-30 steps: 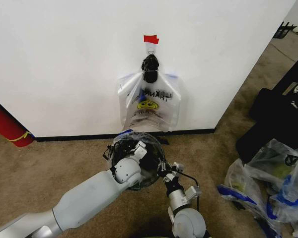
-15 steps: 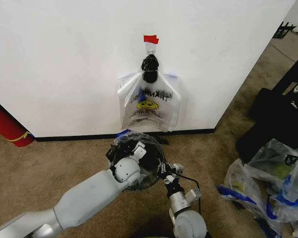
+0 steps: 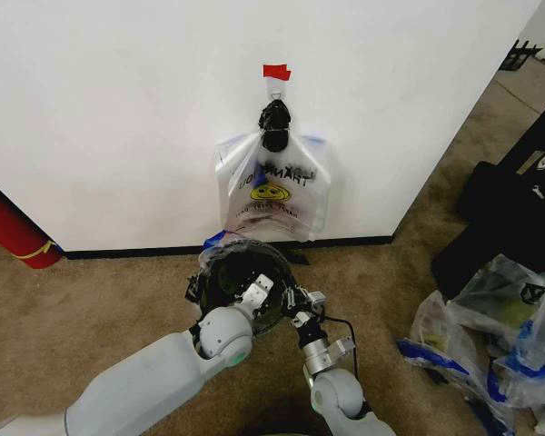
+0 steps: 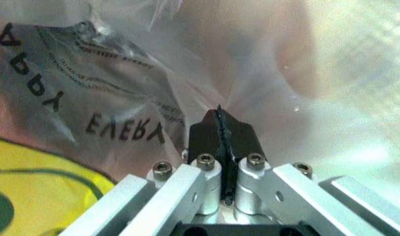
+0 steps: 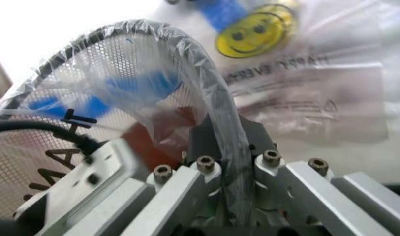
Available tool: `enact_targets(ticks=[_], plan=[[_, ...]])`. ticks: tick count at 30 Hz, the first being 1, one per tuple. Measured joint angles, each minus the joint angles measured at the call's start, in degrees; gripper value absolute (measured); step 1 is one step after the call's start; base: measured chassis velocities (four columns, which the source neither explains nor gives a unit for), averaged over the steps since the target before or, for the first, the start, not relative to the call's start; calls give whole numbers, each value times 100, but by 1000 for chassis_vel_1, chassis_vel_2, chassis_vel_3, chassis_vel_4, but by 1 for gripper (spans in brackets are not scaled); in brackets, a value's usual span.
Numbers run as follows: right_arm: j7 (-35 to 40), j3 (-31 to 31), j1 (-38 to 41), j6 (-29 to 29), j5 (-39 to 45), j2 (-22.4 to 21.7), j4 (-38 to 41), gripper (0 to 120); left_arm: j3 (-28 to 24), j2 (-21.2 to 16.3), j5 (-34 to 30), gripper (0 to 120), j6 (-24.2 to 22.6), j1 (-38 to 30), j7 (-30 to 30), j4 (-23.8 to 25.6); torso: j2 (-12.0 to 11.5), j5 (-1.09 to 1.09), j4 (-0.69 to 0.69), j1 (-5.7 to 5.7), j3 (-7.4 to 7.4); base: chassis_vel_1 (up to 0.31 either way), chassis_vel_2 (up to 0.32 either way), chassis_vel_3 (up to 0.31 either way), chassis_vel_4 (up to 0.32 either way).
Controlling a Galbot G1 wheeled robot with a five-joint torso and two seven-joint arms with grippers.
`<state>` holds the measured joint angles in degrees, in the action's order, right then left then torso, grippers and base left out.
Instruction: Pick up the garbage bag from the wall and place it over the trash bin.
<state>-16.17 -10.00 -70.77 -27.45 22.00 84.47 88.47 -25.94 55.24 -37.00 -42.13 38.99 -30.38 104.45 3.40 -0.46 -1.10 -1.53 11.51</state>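
Against the white wall (image 3: 118, 118), the left claw (image 4: 221, 129) pinches and the right claw (image 5: 229, 147) clamps flimsy, slippery garbage bag (image 3: 220, 257) film at the trash bin (image 3: 241, 283) rim, best gripped at its edge.

Left arm extends forward, left gripper (image 3: 257, 292) low ahead, jaws pressed together (pads meeting edge to edge). Right gripper (image 3: 299, 304) beside it, jaws clamped on the bin's wrapped rim.
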Motion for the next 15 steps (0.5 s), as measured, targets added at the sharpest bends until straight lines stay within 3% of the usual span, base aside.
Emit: enact_targets(ticks=[6,15], plan=[[-321,-28,-49,-369,-393,-4,-59,0,-2,48,38,0,0,1,37,-184,0,0,0,0,0,0,0,0,0],[-477,-6,-260,-411,-396,-68,226,0,-11,51,248,0,0,-198,253,-689,0,1,0,0,0,0,0,0,0]])
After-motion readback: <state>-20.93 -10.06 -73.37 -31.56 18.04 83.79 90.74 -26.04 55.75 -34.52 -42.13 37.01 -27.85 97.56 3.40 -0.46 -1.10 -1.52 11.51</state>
